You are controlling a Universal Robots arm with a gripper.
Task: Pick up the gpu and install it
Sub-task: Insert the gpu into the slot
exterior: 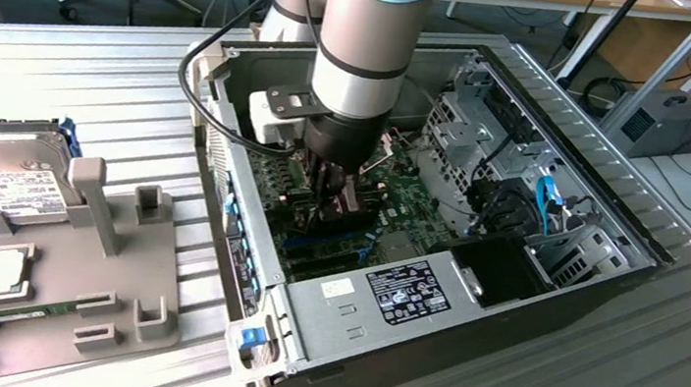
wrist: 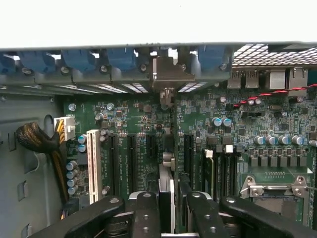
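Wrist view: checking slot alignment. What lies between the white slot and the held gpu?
In the wrist view: two long black slots and a short one, between the white slot and the gpu.

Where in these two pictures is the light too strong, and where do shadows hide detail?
Wrist view: the case wall beyond the motherboard is blown out to plain white, while the board is evenly lit and readable; the hand stays dark. Exterior view: soft even room light, but the case interior under the arm lies in shadow.
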